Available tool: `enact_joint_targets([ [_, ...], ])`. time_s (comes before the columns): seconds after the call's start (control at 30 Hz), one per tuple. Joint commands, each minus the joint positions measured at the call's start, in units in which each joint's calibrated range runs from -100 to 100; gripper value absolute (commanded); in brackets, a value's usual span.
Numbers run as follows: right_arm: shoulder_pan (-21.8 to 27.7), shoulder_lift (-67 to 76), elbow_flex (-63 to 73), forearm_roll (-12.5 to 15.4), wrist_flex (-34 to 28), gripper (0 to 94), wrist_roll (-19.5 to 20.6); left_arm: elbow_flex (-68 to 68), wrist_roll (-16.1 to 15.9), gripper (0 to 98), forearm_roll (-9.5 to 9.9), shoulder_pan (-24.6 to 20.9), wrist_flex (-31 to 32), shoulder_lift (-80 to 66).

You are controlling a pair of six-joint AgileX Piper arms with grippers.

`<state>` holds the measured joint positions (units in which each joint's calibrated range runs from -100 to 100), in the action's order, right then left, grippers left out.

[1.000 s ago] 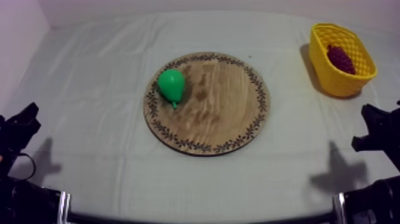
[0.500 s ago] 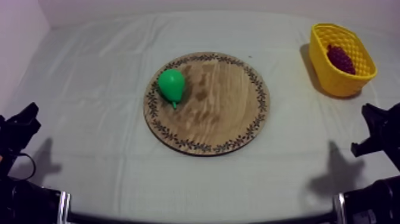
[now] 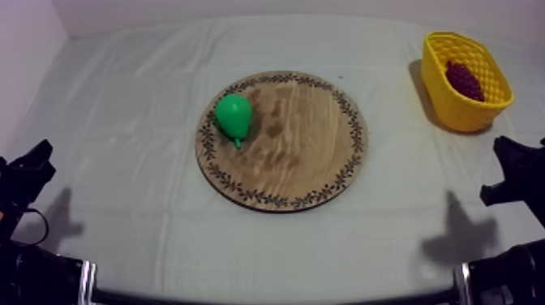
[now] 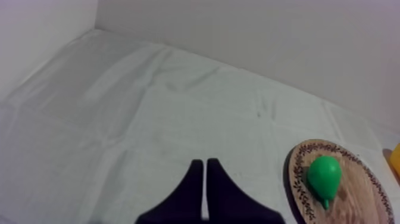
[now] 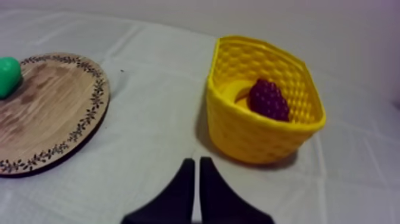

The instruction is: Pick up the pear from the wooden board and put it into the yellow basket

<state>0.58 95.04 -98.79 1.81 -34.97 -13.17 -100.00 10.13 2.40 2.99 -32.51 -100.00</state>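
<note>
The pear lies on its side on the left part of the round wooden board, its stem end turned toward the near edge of the table. The board sits at the middle of the table. The yellow basket stands at the far right, well apart from the board, with a bunch of grapes inside it.

The left arm sits low at the near left, and its left jaws are pressed together into a narrow wedge with nothing between them. They hang over bare cloth. The pear is farther off and to their right, well apart from them and untouched.

The right arm is held well above the table at the near right. The right jaws are likewise pressed together on nothing, above bare cloth just short of the basket's near wall. From them the pear lies far off to the left, across most of the board. The basket is much the nearer thing to these jaws.
</note>
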Motion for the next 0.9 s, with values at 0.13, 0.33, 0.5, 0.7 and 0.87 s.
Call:
enact_joint_targets([
  [0.13, -2.66, -6.42, 8.59, 0.42, 1.72, 0.3, -1.45, 0.0, 0.0, 0.1, 0.02, 0.01, 0.01, 0.0],
  [0.33, -4.57, -19.63, 24.5, 2.65, 0.36, 0.3, -2.06, 0.0, 0.0, 0.1, 0.02, 0.01, 0.01, 0.0],
  [0.5, -7.21, -32.79, 39.31, 2.43, -1.93, 0.3, -0.46, 0.0, 0.0, 0.1, 0.02, 0.01, 0.01, 0.0],
  [0.7, -14.05, -48.6, 56.11, -4.93, -5.17, 0.3, 8.18, 0.0, 0.0, 0.1, 0.02, 0.01, 0.01, 0.0],
  [0.87, -18.82, -59.54, 67.11, -8.62, -9.45, 0.3, 12.96, 0.0, 0.0, 0.1, 0.02, 0.01, 0.01, 0.0],
])
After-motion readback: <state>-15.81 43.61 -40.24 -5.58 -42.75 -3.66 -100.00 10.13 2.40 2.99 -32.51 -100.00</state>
